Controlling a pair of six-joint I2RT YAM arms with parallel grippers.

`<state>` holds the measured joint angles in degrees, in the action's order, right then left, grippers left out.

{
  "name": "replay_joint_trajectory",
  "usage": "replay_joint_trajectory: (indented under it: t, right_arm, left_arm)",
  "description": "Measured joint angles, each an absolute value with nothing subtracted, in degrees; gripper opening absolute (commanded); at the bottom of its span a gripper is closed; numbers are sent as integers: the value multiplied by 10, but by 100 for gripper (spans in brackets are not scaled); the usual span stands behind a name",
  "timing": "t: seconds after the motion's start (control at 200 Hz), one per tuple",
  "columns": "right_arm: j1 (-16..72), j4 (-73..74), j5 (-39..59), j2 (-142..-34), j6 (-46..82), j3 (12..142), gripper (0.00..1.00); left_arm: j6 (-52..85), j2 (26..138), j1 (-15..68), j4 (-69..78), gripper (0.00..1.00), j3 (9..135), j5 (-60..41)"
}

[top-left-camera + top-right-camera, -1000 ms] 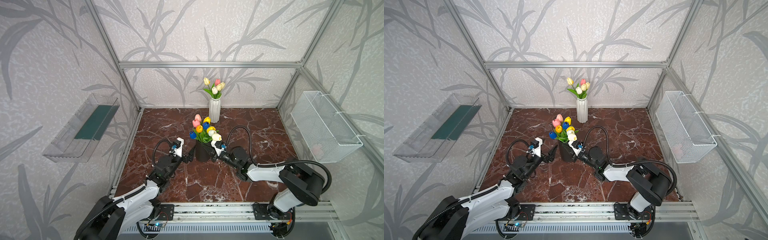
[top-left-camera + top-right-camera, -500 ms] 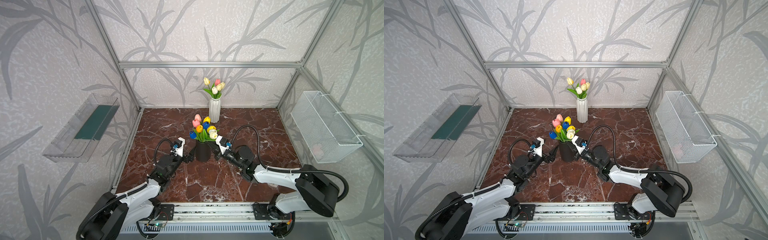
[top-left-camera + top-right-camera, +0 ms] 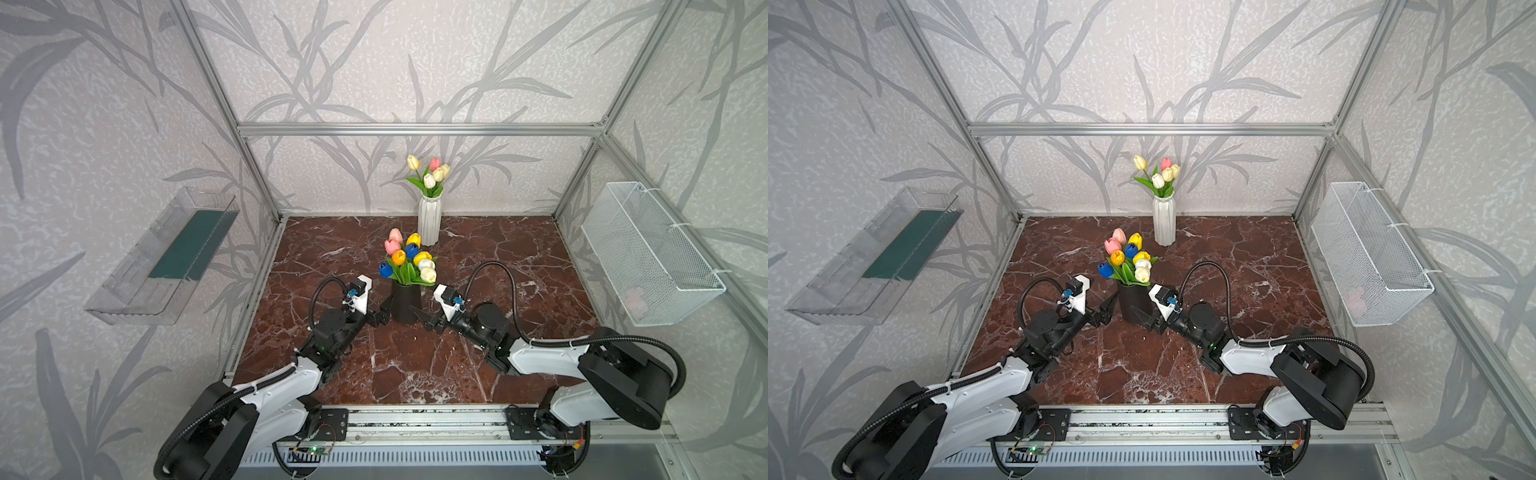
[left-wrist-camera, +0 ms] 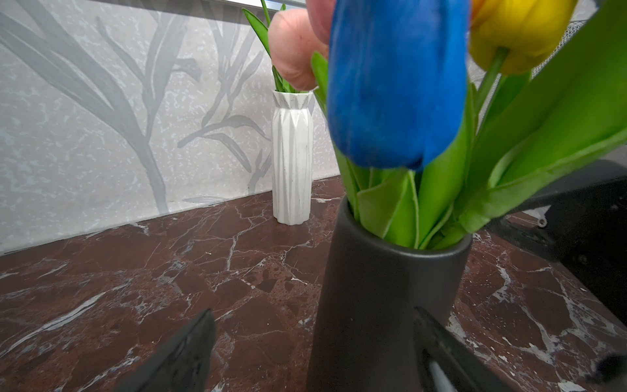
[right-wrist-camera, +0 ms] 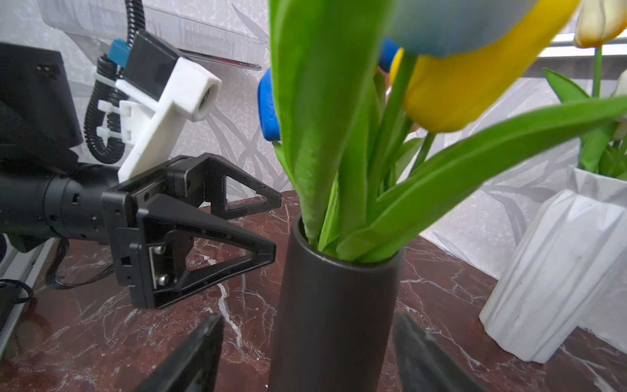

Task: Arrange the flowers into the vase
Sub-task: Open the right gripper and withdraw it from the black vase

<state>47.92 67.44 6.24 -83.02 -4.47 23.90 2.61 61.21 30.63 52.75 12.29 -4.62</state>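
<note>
A black vase (image 3: 406, 305) (image 3: 1133, 305) stands mid-table on the marble. It holds several flowers (image 3: 409, 259) (image 3: 1128, 257) with pink, yellow, orange, blue and cream heads. My left gripper (image 3: 384, 311) (image 4: 314, 314) is open, near the rim at the vase's left side, and the vase (image 4: 383, 305) fills the space ahead of its fingers. My right gripper (image 3: 420, 316) (image 5: 308, 319) is open at the vase's right side, with a finger either side of the vase (image 5: 336, 305) and a gap at each. A white ribbed vase (image 3: 429, 222) at the back holds several more tulips (image 3: 430, 176).
A clear plastic bin (image 3: 166, 257) hangs on the left wall and a white wire basket (image 3: 648, 253) on the right wall. Aluminium frame posts ring the marble table (image 3: 519, 249). The left gripper (image 5: 275, 224) shows in the right wrist view, close beside the black vase.
My right gripper has opened and shifted a little beside the black vase. The left arm has barely moved.
</note>
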Motion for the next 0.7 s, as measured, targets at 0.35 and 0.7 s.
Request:
replay_joint_trajectory:
  t: [0.35,0.7]
  right_arm:
    - [454,683,94,-931,-16,282,96]
    - [454,722,110,-1039,-5,358,96]
  left_arm:
    - [26,613,306,528,91,123,-46]
    - [26,602,306,526,92,123,-46]
